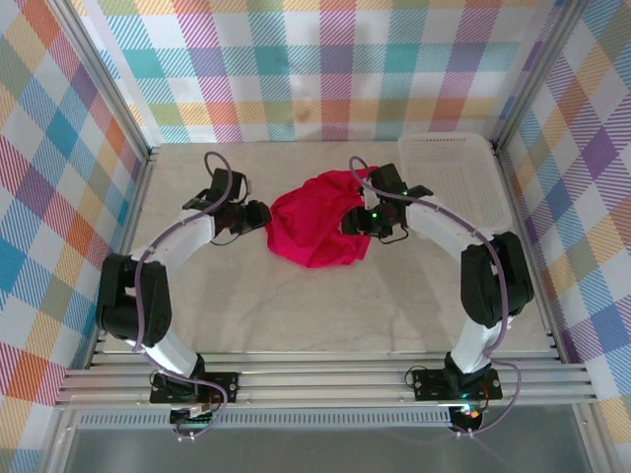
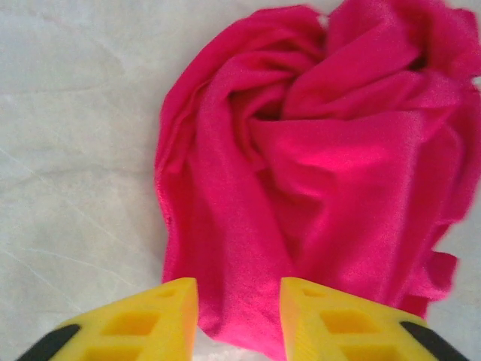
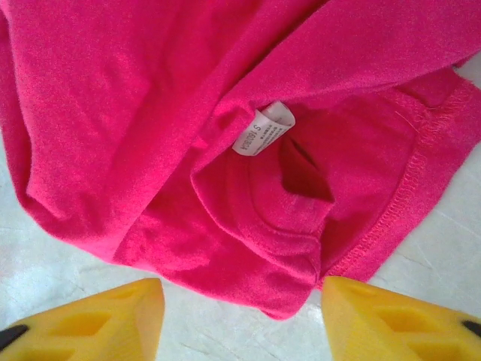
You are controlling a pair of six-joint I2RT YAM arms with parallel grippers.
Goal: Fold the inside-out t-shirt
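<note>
Crimson cloth short-sleeved t-shirt (image 1: 317, 229) sits bunched in a heap on the pale marbled tabletop (image 1: 296, 315), squarely between the two grippers.

Left gripper (image 2: 239, 316): yellow fingers parted, nothing clamped. The heap's near edge lies right at the fingertips and just reaches into the gap, with the rest of the cloth straight ahead.

Right gripper (image 3: 242, 293): fingers spread wide, empty. A folded lip of cloth is just ahead of the gap. The small white neck tag (image 3: 263, 128) is further ahead on centre, and a stitched hem runs off ahead-right.

Both arms are about equally near, one per side. The heap has no clean long axis: twisted folds, seams showing outward, nothing laid flat. My read: it needs spreading before any fold.
</note>
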